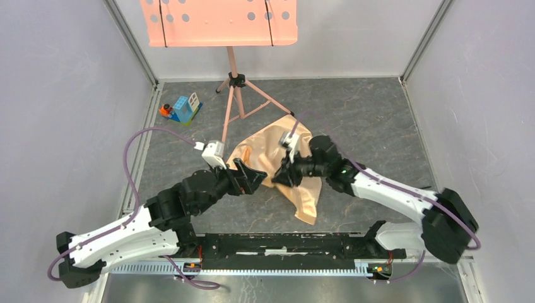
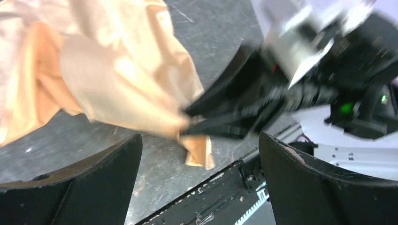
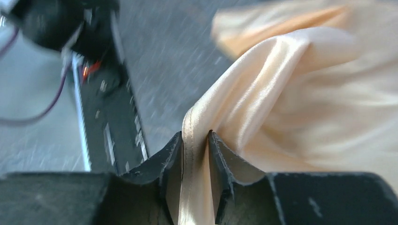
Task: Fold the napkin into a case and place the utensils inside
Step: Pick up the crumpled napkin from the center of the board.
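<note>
The napkin [image 1: 277,154], a shiny peach-orange cloth, lies crumpled on the grey floor between both arms. My right gripper [image 1: 282,177] lifts its near-left edge. In the right wrist view the jaws [image 3: 195,136] stand open by a narrow gap, and the napkin's stitched hem [image 3: 190,154] runs between them. My left gripper [image 1: 255,178] is wide open just left of the cloth with nothing in it. In its wrist view the napkin [image 2: 117,70] and the right gripper [image 2: 206,123] lie ahead of the left gripper [image 2: 199,136]. No case is in view, and what looks like a dark, slender utensil is partly in view behind my right arm.
A salmon-pink perforated music-stand tray [image 1: 217,22] stands at the back on tripod legs [image 1: 235,85] that reach close to the napkin. Toy blocks [image 1: 183,108] sit at the back left. A black rail [image 1: 284,245] runs along the near edge. Grey walls close in both sides.
</note>
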